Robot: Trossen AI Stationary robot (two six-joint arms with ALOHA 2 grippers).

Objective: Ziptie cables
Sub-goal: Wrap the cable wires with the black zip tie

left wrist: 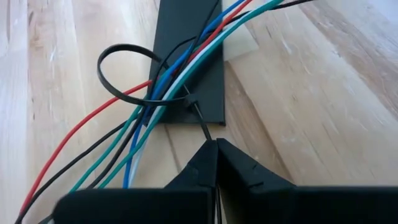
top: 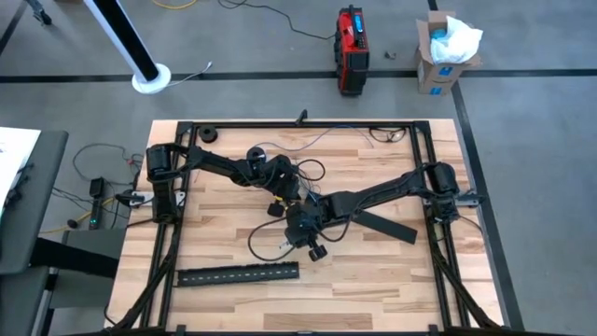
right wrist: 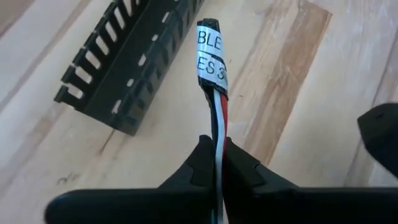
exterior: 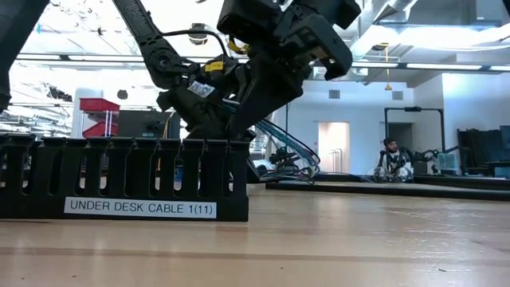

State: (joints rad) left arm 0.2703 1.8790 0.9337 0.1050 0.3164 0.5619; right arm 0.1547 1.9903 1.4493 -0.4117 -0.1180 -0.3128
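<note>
High view: both arms meet near the centre of the table. The left gripper point(top: 277, 191) sits just above and left of the right gripper point(top: 303, 229), with the cables point(top: 261, 233) looping out to the lower left of them. The slotted black strip point(top: 238, 274) lies well apart in the lower middle, and a flat black plate point(top: 390, 225) lies right of centre. The risk here is the two arms pulling against each other, since they work so close together.

Low view: the strip point(exterior: 119, 187) fills the left foreground and the arms hang behind it at upper centre; the cables point(exterior: 295, 155) trail down right of them. Finger state cannot be judged here.

Left wrist view: the left gripper point(left wrist: 217, 149) is clenched on the tail of the zip tie point(left wrist: 134, 78), whose loop stands wide around the coloured cables point(left wrist: 168, 93) in the middle of the frame. Pulled askew, I judge the thin tail could slip from the tips, or the loop could close with a wire left outside.

Right wrist view: the right gripper point(right wrist: 217, 152) is clamped on the labelled end of the cables point(right wrist: 211, 62), which stands up at frame centre. A hard tug may drag the bundle through.
</note>
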